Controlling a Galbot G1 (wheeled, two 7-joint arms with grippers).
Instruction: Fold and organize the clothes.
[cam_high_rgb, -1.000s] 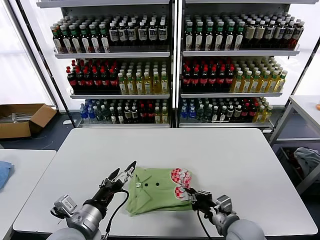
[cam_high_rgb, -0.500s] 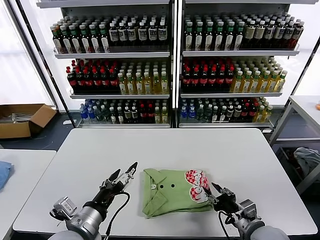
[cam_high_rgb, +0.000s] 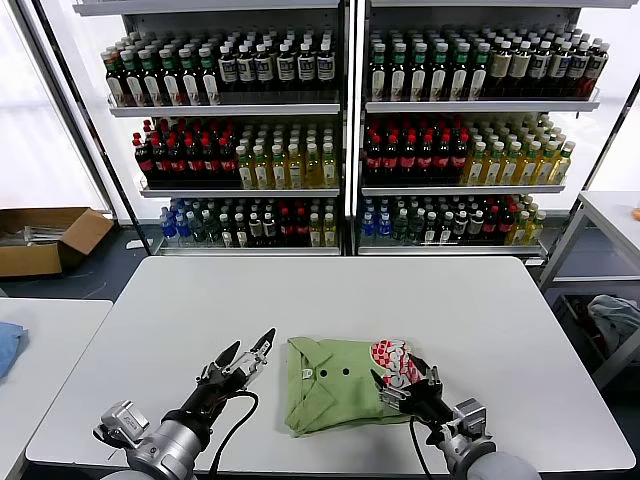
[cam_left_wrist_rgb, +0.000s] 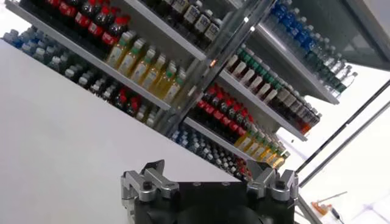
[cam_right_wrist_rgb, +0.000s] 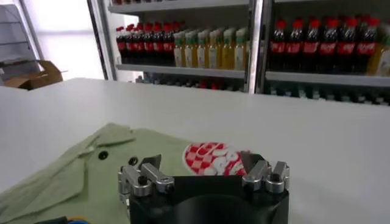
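Observation:
The light green polo shirt (cam_high_rgb: 335, 395) lies folded on the white table (cam_high_rgb: 450, 310), collar to the left, dark buttons up, its red-and-white checkered logo (cam_high_rgb: 392, 358) at the right end. My right gripper (cam_high_rgb: 405, 383) is open and empty, low over the shirt's right edge at the logo. In the right wrist view the logo (cam_right_wrist_rgb: 210, 157) shows between its spread fingers (cam_right_wrist_rgb: 148, 165), above the green shirt (cam_right_wrist_rgb: 79, 179). My left gripper (cam_high_rgb: 250, 343) is open and empty, just left of the collar and apart from it. In the left wrist view this gripper (cam_left_wrist_rgb: 210, 173) faces the bare table and the shelves.
Shelves of bottles (cam_high_rgb: 340, 150) stand behind the table. A second table (cam_high_rgb: 40, 330) at the left carries a blue cloth (cam_high_rgb: 6, 348). A cardboard box (cam_high_rgb: 45, 235) lies on the floor at far left. A grey cloth (cam_high_rgb: 615, 315) lies at the far right.
The shirt has been shifted to the right on the table. My right gripper drew off to the right, then came back left onto the logo edge. My left gripper stayed left of the collar.

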